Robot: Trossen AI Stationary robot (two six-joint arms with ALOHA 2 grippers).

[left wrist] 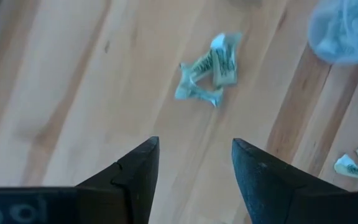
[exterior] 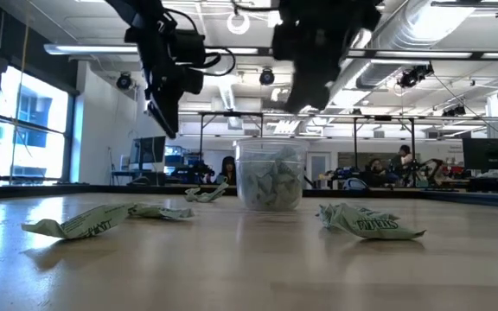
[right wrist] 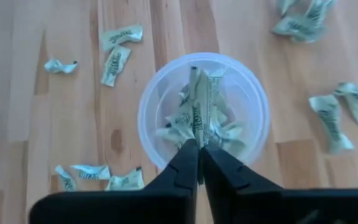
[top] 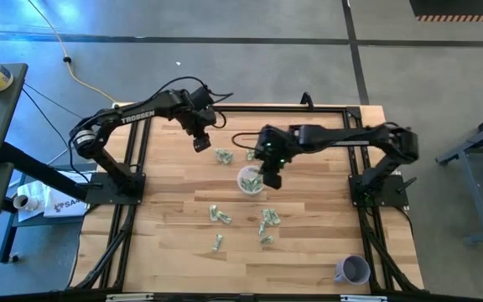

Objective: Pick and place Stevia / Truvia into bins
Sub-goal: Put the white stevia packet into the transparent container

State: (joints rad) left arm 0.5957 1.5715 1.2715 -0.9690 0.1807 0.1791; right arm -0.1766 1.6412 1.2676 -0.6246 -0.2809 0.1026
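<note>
- Right wrist view looks straight down into the cup (right wrist: pixel 204 112), a round clear plastic one with a whitish rim, holding a loose heap of crumpled green-and-white packets.
- The right hand (right wrist: pixel 199 149) is nearly shut and holds nothing; one packet (right wrist: pixel 199 99) stands upright in the cup below the fingertips, which are directly over the cup's mouth.
- High view puts the cup (top: pixel 248 179) near the middle of the wooden table (top: pixel 174 252), with the right hand (top: pixel 272 179) just at its 3 o'clock edge.
- Loose packets (top: pixel 221 215) lie scattered from the cup's 5 to 7 o'clock; a small cluster (top: pixel 224 156) sits at its 11 o'clock.
- The left hand (top: pixel 200 143) hovers at 10 o'clock from the cup, near that cluster.
- Left wrist view shows what the others do not: its two dark pointed fingers (left wrist: pixel 135 180) stand apart and hold nothing, with the twisted cluster (left wrist: pixel 209 71) on the pale wood beyond them.
- Low view alone shows the cup (exterior: pixel 270 177) from the side, packets filling it to about two-thirds, and crinkled packets (exterior: pixel 80 222) lying flat on the table in front.
- A lavender cup (top: pixel 353 270) stands at the table's 5 o'clock corner.
</note>
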